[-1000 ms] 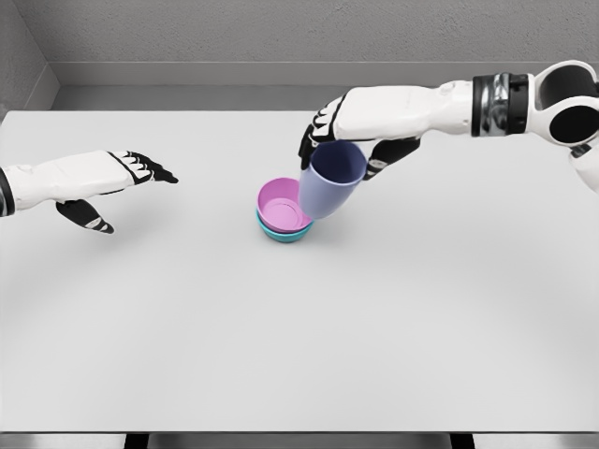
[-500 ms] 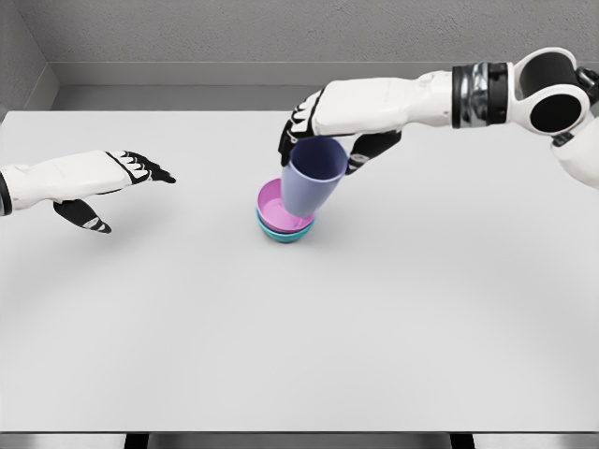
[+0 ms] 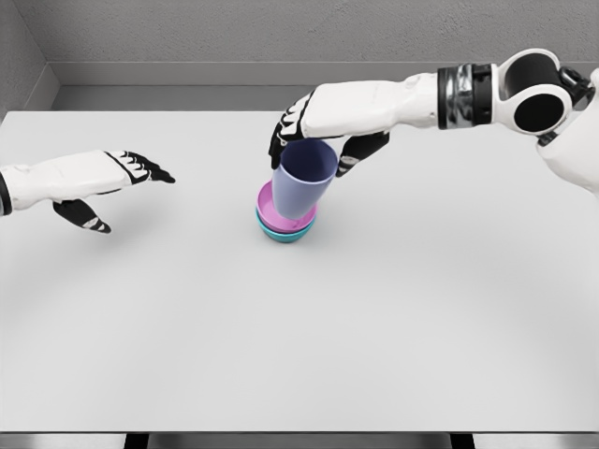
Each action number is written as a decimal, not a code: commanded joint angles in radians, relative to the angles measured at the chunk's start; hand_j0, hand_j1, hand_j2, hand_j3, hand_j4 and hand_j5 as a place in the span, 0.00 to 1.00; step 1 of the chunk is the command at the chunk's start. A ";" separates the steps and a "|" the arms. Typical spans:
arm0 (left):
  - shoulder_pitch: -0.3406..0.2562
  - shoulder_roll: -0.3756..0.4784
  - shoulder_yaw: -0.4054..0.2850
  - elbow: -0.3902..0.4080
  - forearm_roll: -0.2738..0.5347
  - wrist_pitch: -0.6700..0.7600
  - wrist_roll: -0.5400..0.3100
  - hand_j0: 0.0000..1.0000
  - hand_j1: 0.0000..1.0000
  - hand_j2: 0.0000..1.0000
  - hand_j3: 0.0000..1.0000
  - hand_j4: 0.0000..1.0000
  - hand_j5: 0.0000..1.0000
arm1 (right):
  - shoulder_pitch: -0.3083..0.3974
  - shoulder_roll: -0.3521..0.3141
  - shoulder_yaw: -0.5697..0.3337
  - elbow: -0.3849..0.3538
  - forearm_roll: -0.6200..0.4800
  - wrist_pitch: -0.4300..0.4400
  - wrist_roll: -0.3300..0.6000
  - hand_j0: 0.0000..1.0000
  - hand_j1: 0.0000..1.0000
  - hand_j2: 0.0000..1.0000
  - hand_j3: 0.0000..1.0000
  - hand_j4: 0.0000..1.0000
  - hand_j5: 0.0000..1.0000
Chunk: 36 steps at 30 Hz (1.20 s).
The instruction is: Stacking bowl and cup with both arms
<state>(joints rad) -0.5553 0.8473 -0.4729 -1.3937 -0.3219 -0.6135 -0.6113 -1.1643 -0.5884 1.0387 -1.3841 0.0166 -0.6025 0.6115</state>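
Left hand (image 3: 112, 178) hovers near the surface's (image 3: 299, 355) left edge, fingers spread, empty. Mid-surface toward the far edge: pink bowl (image 3: 271, 208) nested in teal bowl (image 3: 281, 234). Right hand (image 3: 318, 126) has fingers clamped round the lavender cup (image 3: 301, 180) at its rim, base inside the pink bowl. The cup looks light, rigid, smooth plastic, probably slippery; grip the upper wall.
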 commanded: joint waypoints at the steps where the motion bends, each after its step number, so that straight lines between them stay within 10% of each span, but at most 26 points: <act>1: 0.000 0.001 0.000 0.001 0.006 0.003 0.000 1.00 1.00 1.00 1.00 1.00 1.00 | 0.000 0.006 0.003 0.017 -0.006 0.003 -0.001 0.65 0.65 0.65 0.65 0.65 0.65; 36: 0.000 0.001 0.000 0.004 0.004 0.003 0.000 1.00 1.00 1.00 1.00 1.00 1.00 | -0.015 0.101 0.038 0.169 -0.001 -0.002 -0.001 0.65 0.65 0.65 0.65 0.65 0.65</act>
<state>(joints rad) -0.5553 0.8473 -0.4728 -1.3903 -0.3230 -0.6135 -0.6113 -1.1796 -0.4946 1.0750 -1.2234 0.0222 -0.6074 0.6112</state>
